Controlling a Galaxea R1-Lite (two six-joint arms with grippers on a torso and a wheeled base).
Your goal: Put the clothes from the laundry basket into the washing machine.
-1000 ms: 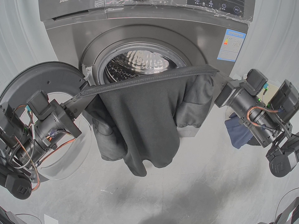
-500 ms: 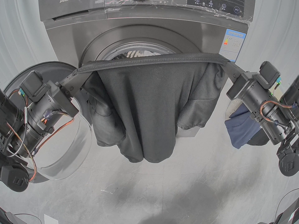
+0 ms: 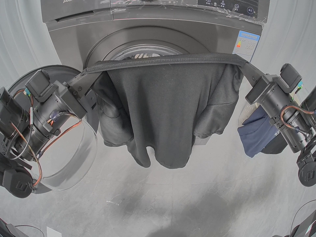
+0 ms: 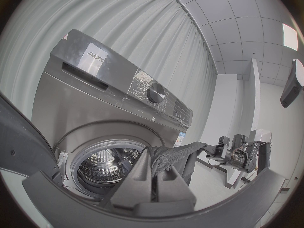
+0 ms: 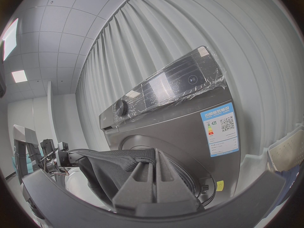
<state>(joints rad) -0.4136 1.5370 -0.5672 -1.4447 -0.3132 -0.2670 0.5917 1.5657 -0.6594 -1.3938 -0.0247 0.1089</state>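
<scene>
A black garment [image 3: 164,109] hangs stretched by its ribbed hem between my two grippers, in front of the washing machine [image 3: 98,33]. It covers most of the drum opening [image 3: 144,51]. My left gripper [image 3: 82,78] is shut on the hem's left end, and my right gripper [image 3: 245,68] is shut on its right end. In the left wrist view the fingers [image 4: 139,178] pinch black cloth [image 4: 171,152] beside the open drum [image 4: 101,165]. The right wrist view has its fingers [image 5: 167,178] clamped on the same cloth [image 5: 114,165].
The machine's round door [image 3: 49,129] stands swung open at the left, under my left arm. A white laundry basket [image 5: 286,149] sits right of the machine with a blue garment [image 3: 255,134] hanging from it. Grey floor lies open below the garment.
Both grippers have lifted the garment: its hem rose from across the middle of the drum opening to near its top. Both ends rose, and the hem is nearly level.
</scene>
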